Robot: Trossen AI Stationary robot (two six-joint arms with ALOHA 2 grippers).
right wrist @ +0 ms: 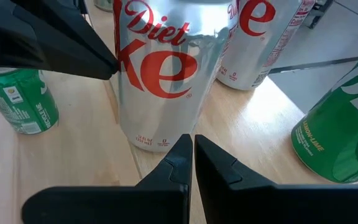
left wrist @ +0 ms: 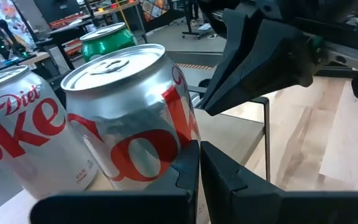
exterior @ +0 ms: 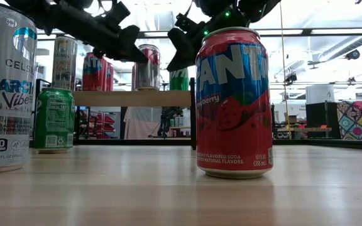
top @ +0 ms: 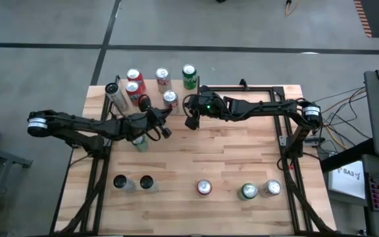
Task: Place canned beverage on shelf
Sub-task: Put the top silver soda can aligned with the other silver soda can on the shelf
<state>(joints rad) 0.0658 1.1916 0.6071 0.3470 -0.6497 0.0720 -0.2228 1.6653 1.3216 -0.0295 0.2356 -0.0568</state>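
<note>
A Diet Coke can (top: 170,99) stands upright on its base on the shelf (exterior: 134,98), close to the board's near edge. Other cans stand behind it on the shelf: a second Diet Coke (top: 162,77), a green can (top: 189,74), two red cans (top: 135,82) and a tall silver one (top: 116,96). My left gripper (left wrist: 197,149) is shut, its tips at the near can's left side. My right gripper (right wrist: 190,140) is shut too, its tips low at the can's right side (right wrist: 160,140). In the low view the can (exterior: 147,66) shows between the two grippers. My left gripper comes nearly level from the table's left, its shut tips right at the Diet Coke can's side wall (left wrist: 182,140); whether they touch it I cannot tell. My right gripper comes from the table's right, slanting down, its shut tips by the can's lower wall (right wrist: 166,134); I cannot tell if they touch.
A green can (top: 140,141) stands on the tabletop under my left arm. Along the near edge stand several more cans, among them a red Fanta (exterior: 234,103), a Celsius can (exterior: 5,88) and a green one (top: 249,191). Thin black posts (left wrist: 266,137) edge the shelf.
</note>
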